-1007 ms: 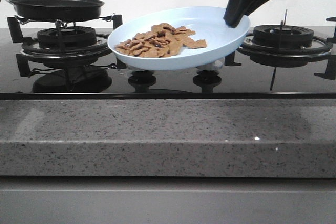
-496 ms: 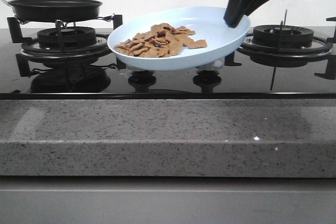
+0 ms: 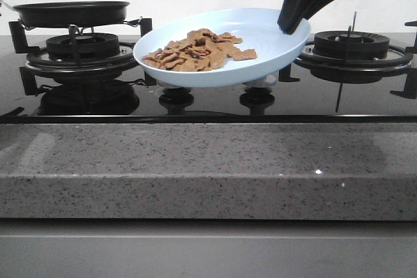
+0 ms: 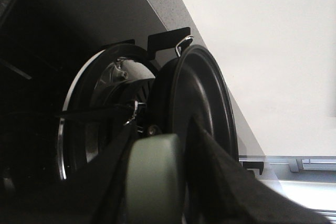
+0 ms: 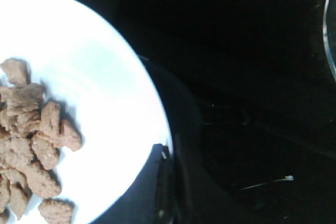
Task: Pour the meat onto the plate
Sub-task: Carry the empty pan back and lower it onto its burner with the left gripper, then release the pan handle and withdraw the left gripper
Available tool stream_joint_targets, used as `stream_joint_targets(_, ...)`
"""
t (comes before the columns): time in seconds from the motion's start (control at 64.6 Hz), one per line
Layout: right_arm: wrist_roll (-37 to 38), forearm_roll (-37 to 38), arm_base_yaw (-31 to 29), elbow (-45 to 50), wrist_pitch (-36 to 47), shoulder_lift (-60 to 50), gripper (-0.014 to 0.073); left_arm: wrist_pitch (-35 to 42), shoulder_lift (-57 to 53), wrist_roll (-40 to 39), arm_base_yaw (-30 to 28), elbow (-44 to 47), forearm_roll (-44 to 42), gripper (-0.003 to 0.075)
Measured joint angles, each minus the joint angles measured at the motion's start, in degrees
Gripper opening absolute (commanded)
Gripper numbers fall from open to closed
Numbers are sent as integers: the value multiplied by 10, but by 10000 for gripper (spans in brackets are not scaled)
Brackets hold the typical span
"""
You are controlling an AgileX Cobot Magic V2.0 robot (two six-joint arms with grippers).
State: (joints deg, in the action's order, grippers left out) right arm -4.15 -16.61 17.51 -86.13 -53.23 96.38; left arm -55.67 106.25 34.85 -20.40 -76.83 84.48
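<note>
Meat (image 3: 199, 49) sits heaped on my pale-blue plate (image 3: 273, 37), small flat tan pieces, rough-edged, bunched toward the plate's left half. My right pincer (image 3: 291, 25) is clamped on the plate's right rim, black fingers pinching the smooth upturned edge and holding it tilted above the glossy black stove top (image 3: 208, 105), between the two burners. My left pincer (image 4: 157, 182) is opening beside the black frying pan (image 3: 70, 12), matte and round, sitting level over the left burner (image 3: 81, 50). Below runs the speckled grey stone table (image 3: 208, 170).
</note>
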Motion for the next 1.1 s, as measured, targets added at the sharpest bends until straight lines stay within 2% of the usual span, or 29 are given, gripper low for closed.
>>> stream_joint_targets(0.093, 0, 0, 0, 0, 0, 0, -60, -3, 0, 0, 0, 0, -2, 239)
stream_joint_targets(0.155, 0, 0, 0, 0, 0, 0, -60, -6, 0, 1, 0, 0, -3, 274)
stream_joint_targets(0.217, 0, 0, 0, 0, 0, 0, -60, -8, 0, 1, 0, 0, -3, 333)
stream_joint_targets(0.31, 0, 0, 0, 0, 0, 0, -60, -14, 0, 1, 0, 0, -4, 476)
stream_joint_targets(0.418, 0, 0, 0, 0, 0, 0, -60, -22, 0, 1, 0, 0, -6, 553)
stream_joint_targets(0.898, 0, 0, 0, 0, 0, 0, -60, -105, 0, -3, 0, 0, -88, 550)
stream_joint_targets(1.022, 0, 0, 0, 0, 0, 0, -60, -119, -1, -4, 0, 0, -112, 521)
stream_joint_targets(1.099, 0, 0, 0, 0, 0, 0, -60, -119, -7, -4, 0, 0, -124, 469)
